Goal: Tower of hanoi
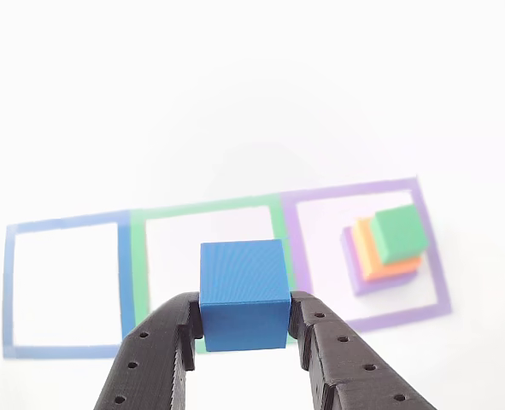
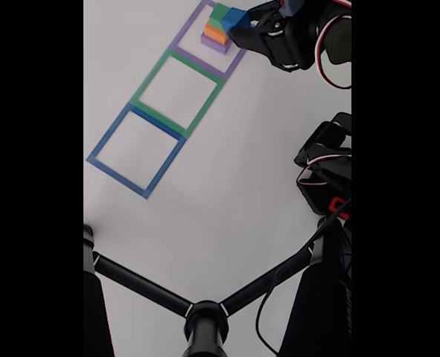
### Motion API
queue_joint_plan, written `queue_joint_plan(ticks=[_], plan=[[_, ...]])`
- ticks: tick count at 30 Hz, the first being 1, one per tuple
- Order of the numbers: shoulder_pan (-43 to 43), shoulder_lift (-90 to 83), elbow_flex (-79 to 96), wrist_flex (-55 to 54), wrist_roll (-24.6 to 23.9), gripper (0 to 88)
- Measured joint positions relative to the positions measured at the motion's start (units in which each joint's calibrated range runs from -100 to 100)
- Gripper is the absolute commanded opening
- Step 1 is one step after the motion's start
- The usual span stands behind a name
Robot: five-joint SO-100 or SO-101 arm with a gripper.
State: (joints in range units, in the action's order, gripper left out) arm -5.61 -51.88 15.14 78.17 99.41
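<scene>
My black gripper (image 1: 244, 314) is shut on the small blue block (image 1: 243, 295), which it holds up off the table in the other view, by the purple taped square. A stack of three blocks sits inside the purple taped square (image 1: 431, 256) at the right: purple block (image 1: 352, 273) at the bottom, orange block (image 1: 372, 260) on it, green block (image 1: 399, 232) on top. In the fixed view the gripper (image 2: 243, 31) holds the blue block (image 2: 234, 19) close beside the stack (image 2: 216, 36) at the top.
Three taped square outlines lie in a row on the white table: blue outline (image 2: 134, 151), green outline (image 2: 176, 91) and purple outline (image 2: 238, 61). A black stand (image 2: 205, 316) crosses the bottom of the fixed view. The arm's base and cables (image 2: 325, 178) stand at the right.
</scene>
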Motion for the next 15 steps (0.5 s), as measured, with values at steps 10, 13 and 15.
queue_joint_plan(ticks=[10, 13, 15], plan=[[5.65, 7.01, 27.07, -30.1, 0.0, 5.8], [6.06, 7.18, 36.55, -41.57, 0.0, 5.8], [5.81, 7.6, 42.82, -49.36, 0.0, 5.7]])
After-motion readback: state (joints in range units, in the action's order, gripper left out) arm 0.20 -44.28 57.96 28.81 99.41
